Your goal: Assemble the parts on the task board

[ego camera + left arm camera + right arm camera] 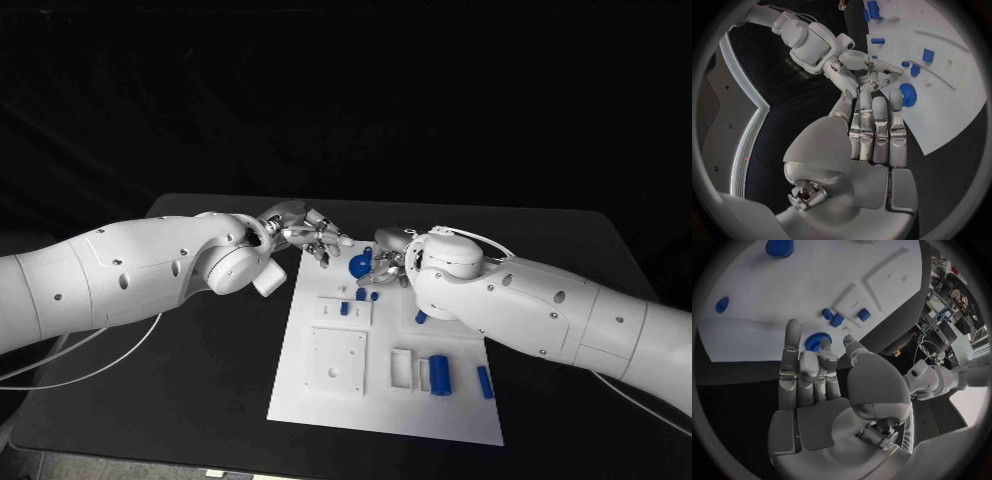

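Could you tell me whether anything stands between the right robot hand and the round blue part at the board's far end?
Nothing visible does: the right robot hand already reaches the round blue part.

One white rectangular task board (329, 405), one black table (188, 400), two silver many-fingered hands, left hand (306, 232) and right hand (387, 262), about seven small blue plastic parts (440, 374), one a round gear (359, 263)

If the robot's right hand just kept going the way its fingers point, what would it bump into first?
Most likely the round blue gear on the white board: the right hand points its fingertips straight at it, seemingly almost touching. Depth is hard to judge; the left hand is close by too.
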Action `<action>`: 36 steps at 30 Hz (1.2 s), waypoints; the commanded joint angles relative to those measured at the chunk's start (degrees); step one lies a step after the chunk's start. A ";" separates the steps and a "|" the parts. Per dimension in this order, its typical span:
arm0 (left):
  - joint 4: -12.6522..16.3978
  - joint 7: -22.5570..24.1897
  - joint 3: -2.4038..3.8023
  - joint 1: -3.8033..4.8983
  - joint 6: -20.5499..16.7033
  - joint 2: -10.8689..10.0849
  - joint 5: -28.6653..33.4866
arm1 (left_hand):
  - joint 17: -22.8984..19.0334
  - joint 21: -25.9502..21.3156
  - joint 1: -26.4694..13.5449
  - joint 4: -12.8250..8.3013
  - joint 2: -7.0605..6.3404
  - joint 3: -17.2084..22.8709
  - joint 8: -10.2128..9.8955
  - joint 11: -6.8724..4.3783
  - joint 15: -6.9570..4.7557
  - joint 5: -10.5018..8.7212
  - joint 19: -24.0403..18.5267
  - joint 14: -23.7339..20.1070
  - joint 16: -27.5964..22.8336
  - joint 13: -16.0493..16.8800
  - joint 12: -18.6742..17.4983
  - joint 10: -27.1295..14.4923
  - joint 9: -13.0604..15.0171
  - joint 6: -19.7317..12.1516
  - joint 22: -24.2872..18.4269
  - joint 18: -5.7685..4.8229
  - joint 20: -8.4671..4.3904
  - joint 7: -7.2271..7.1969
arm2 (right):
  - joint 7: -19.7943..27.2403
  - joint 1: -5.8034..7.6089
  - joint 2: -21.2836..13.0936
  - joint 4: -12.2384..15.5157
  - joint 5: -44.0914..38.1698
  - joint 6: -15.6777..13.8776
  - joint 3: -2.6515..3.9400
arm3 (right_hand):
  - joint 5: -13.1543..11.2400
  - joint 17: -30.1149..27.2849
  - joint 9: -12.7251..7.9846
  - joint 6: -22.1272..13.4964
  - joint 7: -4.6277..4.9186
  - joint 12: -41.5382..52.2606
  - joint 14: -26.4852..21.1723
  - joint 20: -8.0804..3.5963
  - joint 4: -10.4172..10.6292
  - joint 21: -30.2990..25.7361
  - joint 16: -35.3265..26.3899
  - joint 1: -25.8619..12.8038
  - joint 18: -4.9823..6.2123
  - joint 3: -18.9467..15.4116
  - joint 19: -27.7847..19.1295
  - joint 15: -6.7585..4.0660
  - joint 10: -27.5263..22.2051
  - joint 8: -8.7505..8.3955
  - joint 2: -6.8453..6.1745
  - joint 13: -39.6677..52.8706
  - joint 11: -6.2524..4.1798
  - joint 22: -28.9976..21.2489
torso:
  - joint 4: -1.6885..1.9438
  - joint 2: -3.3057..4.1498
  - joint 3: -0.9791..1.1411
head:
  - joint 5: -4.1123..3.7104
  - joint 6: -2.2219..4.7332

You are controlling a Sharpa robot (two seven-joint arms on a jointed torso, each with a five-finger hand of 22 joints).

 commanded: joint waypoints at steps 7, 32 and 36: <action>0.55 1.66 0.01 0.07 -1.42 -0.01 0.25 | 0.10 -0.29 0.21 0.46 -0.40 0.00 -0.06 0.19 0.03 0.17 0.56 0.39 -0.30 0.12 -0.23 0.19 -0.11 -0.17 0.07 -0.36 -0.04 0.12 | -0.68 -0.01 1.33 -1.07 -2.60 2.63 -0.78 | -0.35 0.26 0.04 0.37 0.05 -0.06 0.56 -0.20 2.20 0.19 0.18 1.01 -0.86 -2.62 0.22 -0.08 0.68 -0.11 -0.30 0.33 -0.02 -0.21 | -0.04 -0.01 0.04 | 0.36 -0.32; 1.47 2.11 0.01 0.27 -1.45 -0.15 0.30 | 0.20 -0.35 0.23 1.06 -0.48 -0.01 -0.03 0.23 0.05 0.17 0.59 0.49 -0.51 0.53 -0.37 0.08 -0.21 -0.17 0.03 -0.33 -0.01 0.12 | 0.04 -0.56 3.40 -3.15 -3.64 1.79 -1.85 | -0.35 0.47 0.02 0.66 -0.10 -0.51 0.63 -0.30 0.62 0.19 -0.16 1.93 -0.98 -1.10 0.21 -0.16 0.87 -0.11 0.04 0.65 -0.08 -0.41 | -0.15 0.05 0.07 | 0.71 -0.53; 1.59 2.12 0.01 0.31 -1.42 -0.18 0.31 | 0.24 -0.35 0.33 1.14 -0.45 0.05 0.09 0.20 0.05 0.17 0.60 0.51 -0.54 0.62 -0.38 0.09 -0.13 0.14 0.01 -0.32 -0.01 0.00 | 0.11 -0.70 3.69 -3.52 -3.78 1.63 -1.94 | -0.35 0.51 0.03 0.70 -0.12 -0.57 0.64 -0.30 0.56 0.20 -0.16 1.85 -0.98 -0.98 0.22 -0.16 0.88 -0.10 0.01 0.66 -0.09 -0.43 | -0.08 0.02 0.10 | 0.67 -0.48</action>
